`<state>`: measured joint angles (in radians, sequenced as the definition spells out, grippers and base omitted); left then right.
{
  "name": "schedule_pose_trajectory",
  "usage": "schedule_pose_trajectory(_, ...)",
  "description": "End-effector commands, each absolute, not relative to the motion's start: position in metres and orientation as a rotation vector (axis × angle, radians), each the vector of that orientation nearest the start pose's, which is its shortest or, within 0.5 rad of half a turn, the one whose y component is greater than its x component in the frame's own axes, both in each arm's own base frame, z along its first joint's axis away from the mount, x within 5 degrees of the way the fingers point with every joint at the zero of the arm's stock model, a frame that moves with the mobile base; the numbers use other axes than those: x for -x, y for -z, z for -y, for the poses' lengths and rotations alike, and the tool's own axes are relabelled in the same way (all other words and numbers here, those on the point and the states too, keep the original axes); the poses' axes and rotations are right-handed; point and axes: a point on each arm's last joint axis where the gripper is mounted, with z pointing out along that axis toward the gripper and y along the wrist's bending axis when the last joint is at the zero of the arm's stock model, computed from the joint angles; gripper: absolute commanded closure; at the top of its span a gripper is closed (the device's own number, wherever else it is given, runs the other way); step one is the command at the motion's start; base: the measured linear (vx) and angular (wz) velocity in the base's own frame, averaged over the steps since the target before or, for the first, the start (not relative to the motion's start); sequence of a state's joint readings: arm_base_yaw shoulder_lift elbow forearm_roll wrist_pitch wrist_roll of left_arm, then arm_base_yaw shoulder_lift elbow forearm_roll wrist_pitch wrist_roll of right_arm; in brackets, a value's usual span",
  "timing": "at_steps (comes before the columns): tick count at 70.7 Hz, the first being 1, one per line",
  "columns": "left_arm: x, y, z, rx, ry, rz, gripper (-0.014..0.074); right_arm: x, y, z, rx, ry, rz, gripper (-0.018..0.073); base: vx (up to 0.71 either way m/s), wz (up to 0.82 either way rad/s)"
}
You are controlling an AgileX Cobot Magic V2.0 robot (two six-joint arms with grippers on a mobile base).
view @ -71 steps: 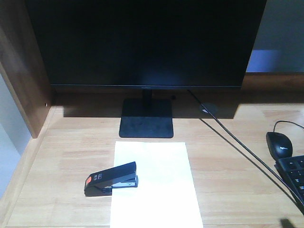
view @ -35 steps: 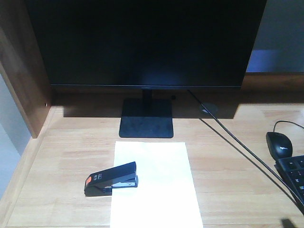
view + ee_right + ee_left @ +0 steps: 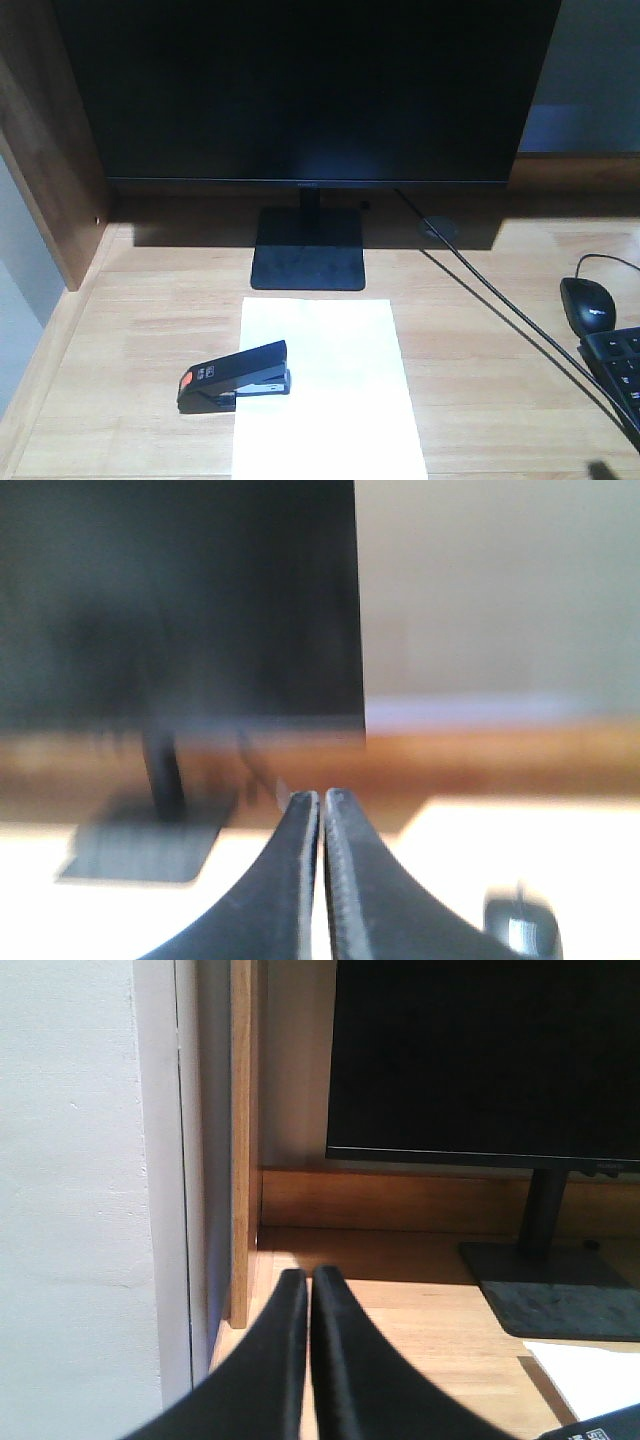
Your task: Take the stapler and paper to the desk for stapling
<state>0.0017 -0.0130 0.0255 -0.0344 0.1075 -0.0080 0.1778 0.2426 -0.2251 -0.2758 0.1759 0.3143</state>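
The black stapler (image 3: 235, 376) with its orange-red patch lies on the desk (image 3: 140, 330), its jaw end over the left edge of the white paper (image 3: 325, 385). The sheet lies flat in front of the monitor stand. In the left wrist view my left gripper (image 3: 309, 1278) is shut and empty, hovering over the desk's left part near the side panel; a corner of the paper (image 3: 590, 1375) shows at lower right. My right gripper (image 3: 321, 798) is shut and empty, above the desk's right side in a blurred view.
A large black monitor (image 3: 310, 90) on a square stand (image 3: 308, 250) fills the back. A cable (image 3: 490, 300) runs diagonally to the right. A black mouse (image 3: 588, 305) and a keyboard corner (image 3: 620, 365) sit at the right edge. A brown side panel (image 3: 50, 150) walls the left.
The stapler and paper have not moved. A dark shape at the lower right edge of the front view has shifted slightly.
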Motion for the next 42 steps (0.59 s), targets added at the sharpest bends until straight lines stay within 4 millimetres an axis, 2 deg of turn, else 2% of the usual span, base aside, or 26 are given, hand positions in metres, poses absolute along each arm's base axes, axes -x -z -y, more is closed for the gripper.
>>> schedule_pose_trajectory(1,-0.056,-0.195,0.000,0.041,0.038,-1.533,0.0603,-0.074,-0.273,-0.013,0.173,-0.098,-1.583,0.0564,0.00,0.00)
schedule_pose_trajectory(21,-0.056,-0.195,0.000,0.041,0.038,-1.533,0.0603,-0.069,-0.267,-0.003,0.080,0.010,-1.599,0.0564,0.00,0.00)
schedule_pose_trajectory(42,-0.056,-0.195,0.000,0.041,0.038,-1.533,0.0603,-0.058,-0.213,-0.002,0.055,0.005,-1.583,0.0564,0.00,0.00)
